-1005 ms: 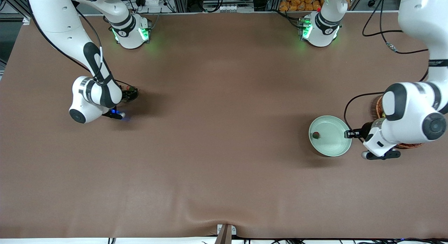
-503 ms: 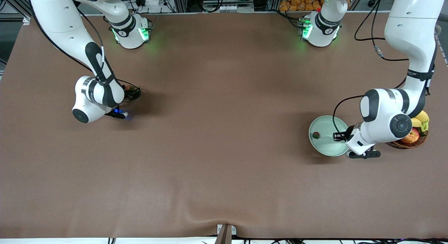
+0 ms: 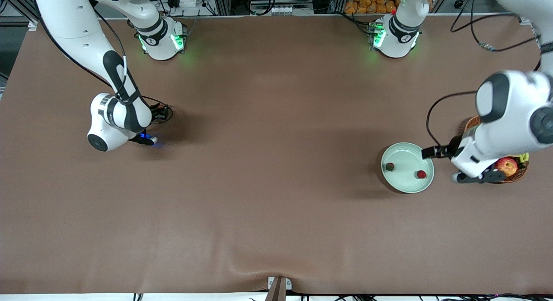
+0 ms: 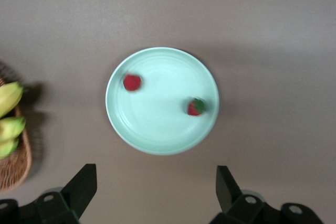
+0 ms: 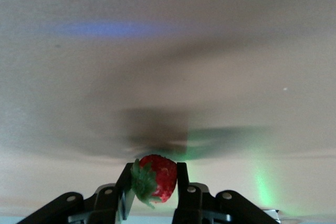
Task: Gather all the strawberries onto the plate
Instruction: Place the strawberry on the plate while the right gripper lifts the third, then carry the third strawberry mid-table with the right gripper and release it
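The pale green plate (image 3: 406, 181) (image 4: 157, 127) lies toward the left arm's end of the table. Two strawberries rest in it, apart from each other, one (image 3: 390, 166) (image 4: 196, 107) with its green cap showing, the other (image 3: 421, 174) (image 4: 132, 82) beside it. My left gripper (image 3: 432, 152) (image 4: 155, 187) hangs open and holds nothing, over the plate's edge on the basket's side. At the right arm's end, low over the table, my right gripper (image 3: 160, 113) (image 5: 154, 179) is shut on a third strawberry (image 5: 155, 178), its leafy cap against one finger.
A brown wicker basket (image 3: 516, 175) (image 4: 16, 161) stands beside the plate, partly under the left arm. It holds a red-yellow apple (image 3: 506, 166) and bananas (image 3: 524, 157) (image 4: 8, 100). Brown cloth covers the table.
My left gripper opened and let a second strawberry fall into the plate, then drew back toward the basket. My right gripper closed on the strawberry at its end.
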Motion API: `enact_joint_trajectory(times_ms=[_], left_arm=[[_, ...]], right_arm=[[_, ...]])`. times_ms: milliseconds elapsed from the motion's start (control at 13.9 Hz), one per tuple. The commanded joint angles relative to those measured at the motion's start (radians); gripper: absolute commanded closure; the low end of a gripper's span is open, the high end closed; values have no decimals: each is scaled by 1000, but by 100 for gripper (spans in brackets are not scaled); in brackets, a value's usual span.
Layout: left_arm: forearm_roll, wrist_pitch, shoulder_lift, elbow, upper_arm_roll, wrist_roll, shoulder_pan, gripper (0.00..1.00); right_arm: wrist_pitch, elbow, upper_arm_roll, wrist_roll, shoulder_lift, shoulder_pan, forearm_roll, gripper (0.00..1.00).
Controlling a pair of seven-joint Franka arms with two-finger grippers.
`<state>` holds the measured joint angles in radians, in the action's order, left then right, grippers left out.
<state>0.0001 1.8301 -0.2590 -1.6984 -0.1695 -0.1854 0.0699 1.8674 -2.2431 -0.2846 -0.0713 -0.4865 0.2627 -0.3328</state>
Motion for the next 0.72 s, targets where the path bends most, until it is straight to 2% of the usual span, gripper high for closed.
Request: enact_joint_trajectory(times_ms=[0, 144, 287, 646], left_arm=[[26, -106, 44, 72, -37, -80, 1, 0], [29, -140, 79, 95, -47, -85, 1, 0], [31, -147, 99, 121, -47, -80, 5, 0], [31, -213, 106, 201, -35, -71, 13, 0]], right_arm=[[-8, 5, 9, -15, 61, -25, -9, 100], [-10, 60, 9, -16, 81, -23, -3, 100], [-8, 172, 16, -51, 78, -5, 0, 100], [1, 458, 87, -79, 28, 90, 1, 100]])
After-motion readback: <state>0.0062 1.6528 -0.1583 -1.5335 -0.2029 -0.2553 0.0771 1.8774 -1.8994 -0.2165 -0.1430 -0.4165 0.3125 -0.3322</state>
